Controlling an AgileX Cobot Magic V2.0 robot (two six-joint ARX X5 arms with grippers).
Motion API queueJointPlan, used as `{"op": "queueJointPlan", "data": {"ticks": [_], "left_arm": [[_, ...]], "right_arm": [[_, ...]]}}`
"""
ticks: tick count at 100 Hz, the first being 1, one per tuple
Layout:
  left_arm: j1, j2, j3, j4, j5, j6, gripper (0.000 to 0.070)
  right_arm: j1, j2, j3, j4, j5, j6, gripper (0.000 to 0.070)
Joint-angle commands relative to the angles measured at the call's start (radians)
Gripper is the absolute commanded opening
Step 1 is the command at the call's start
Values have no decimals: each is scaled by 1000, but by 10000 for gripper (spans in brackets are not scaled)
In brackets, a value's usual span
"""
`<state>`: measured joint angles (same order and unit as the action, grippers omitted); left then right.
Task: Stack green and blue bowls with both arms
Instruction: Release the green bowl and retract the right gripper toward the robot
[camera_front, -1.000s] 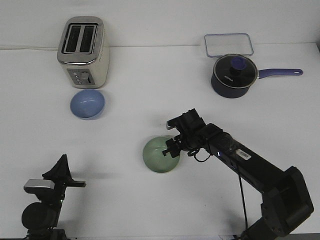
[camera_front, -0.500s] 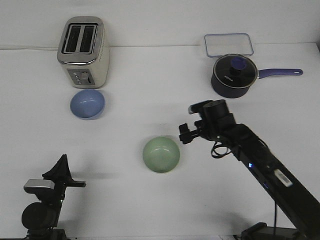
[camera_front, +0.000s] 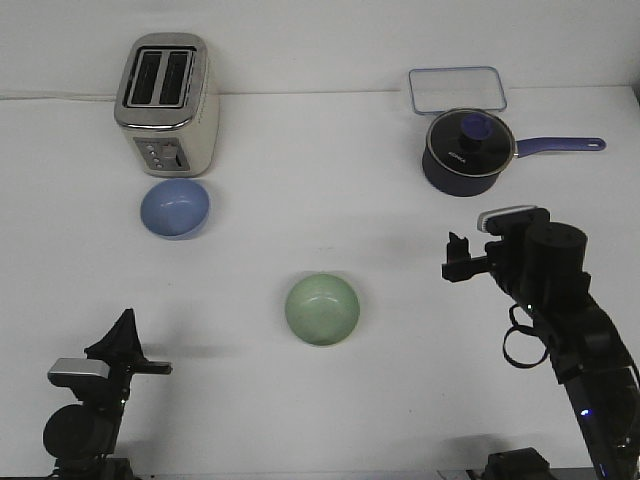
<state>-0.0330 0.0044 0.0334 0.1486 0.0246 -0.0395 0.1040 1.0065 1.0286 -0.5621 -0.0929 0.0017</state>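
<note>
Bowls sit apart: blue bowl at ten o'clock from green bowl; left gripper nearer blue, its jaw state unclear; right gripper empty, spread indeterminate.

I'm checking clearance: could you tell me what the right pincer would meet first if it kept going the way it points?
The right pincer points toward the left side; the way looks free, passing between the green bowl and blue bowl, though depth is unclear.

This was a staged test bench, not a lived-in kitchen: a bare white table held a toaster, with a lidded saucepan and clear container well to the toaster's right, between two black robot arms.
</note>
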Motion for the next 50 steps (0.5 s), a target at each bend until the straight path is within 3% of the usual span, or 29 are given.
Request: {"op": "queueJointPlan", "data": {"ticks": [1,28,50], "left_arm": [[0,-1,-19,10,-3,5,12],[0,-1,-19,10,-3,5,12],[0,-1,-19,10,-3,5,12]], "right_arm": [[-8,-25,-82,60,0,-17,552],[-10,-238,-484,444,-4,-8,552],[-10,-325,-524,470,-4,5,552]]}}
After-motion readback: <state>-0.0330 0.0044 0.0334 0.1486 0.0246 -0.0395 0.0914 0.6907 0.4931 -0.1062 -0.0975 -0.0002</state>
